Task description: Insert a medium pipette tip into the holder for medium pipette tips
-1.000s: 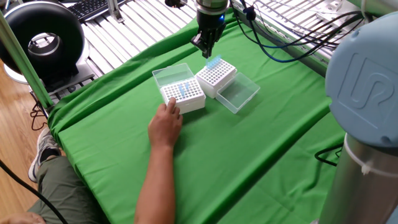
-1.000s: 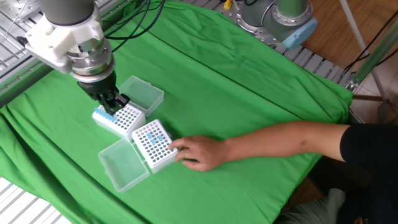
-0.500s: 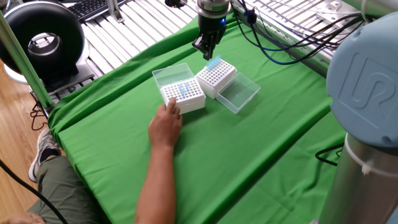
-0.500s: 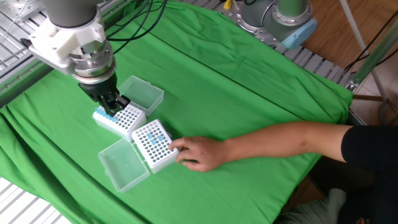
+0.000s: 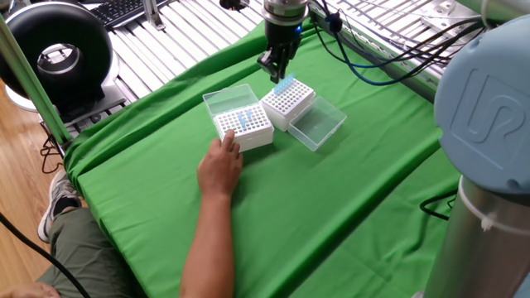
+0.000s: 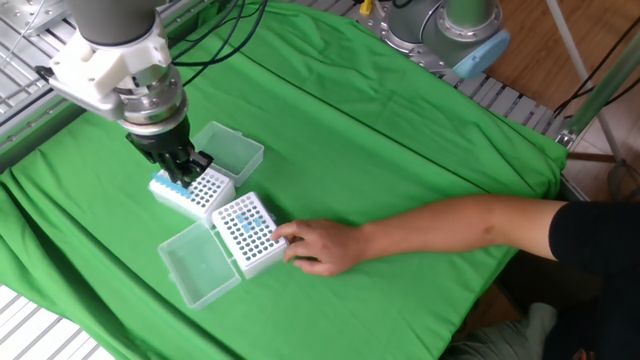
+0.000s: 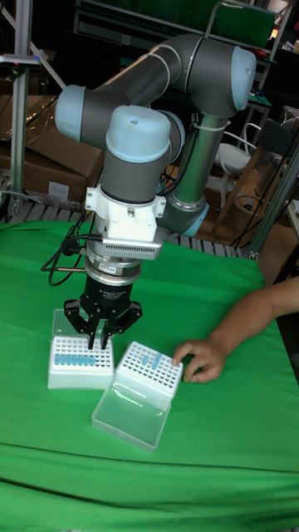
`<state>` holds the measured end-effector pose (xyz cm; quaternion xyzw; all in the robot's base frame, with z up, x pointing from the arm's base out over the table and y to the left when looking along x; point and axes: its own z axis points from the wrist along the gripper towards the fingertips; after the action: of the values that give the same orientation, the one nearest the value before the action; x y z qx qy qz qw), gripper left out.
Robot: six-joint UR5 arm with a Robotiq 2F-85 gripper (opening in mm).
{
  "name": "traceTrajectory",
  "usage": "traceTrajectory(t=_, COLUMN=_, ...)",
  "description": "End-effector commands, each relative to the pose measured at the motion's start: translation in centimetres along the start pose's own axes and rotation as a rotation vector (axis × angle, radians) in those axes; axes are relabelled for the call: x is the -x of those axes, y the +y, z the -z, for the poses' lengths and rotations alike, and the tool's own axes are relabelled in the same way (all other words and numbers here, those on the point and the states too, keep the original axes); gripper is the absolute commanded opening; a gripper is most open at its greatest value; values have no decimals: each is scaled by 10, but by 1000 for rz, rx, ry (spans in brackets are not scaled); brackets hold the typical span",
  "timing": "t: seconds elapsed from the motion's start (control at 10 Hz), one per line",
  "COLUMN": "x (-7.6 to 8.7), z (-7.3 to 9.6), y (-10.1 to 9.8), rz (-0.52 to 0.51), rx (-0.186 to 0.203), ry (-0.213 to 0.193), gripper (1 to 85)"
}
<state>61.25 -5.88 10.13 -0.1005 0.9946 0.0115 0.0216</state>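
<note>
While a hand steadies one tip box, our gripper hovers over the other box. We cannot tell whether its narrow fingers hold anything.

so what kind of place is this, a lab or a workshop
Most likely a robotics lab set up for lab-automation tests: a UR5 arm works over two pipette tip racks on a green cloth-covered table, with cardboard boxes and metal shelving behind.
</note>
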Motion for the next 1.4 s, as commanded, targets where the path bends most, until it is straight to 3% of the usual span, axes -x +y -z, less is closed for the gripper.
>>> traceTrajectory(t=0.0, x=0, z=3, y=13, rz=-17, rx=35, ry=-3, gripper=270)
traceTrajectory(t=0.3, x=7, z=5, y=61, rz=-129, rx=59, ry=12, gripper=253)
traceTrajectory(t=0.6, x=12, z=0, y=96, rz=-193, rx=57, ry=25, gripper=233)
traceTrajectory(t=0.9, x=15, z=-14, y=104, rz=-177, rx=61, ry=5, gripper=223)
traceTrajectory(t=1.1, x=7, z=-19, y=94, rz=-134, rx=66, ry=5, gripper=230)
traceTrajectory(t=1.3, x=0, z=-23, y=97, rz=-140, rx=63, ry=7, gripper=237)
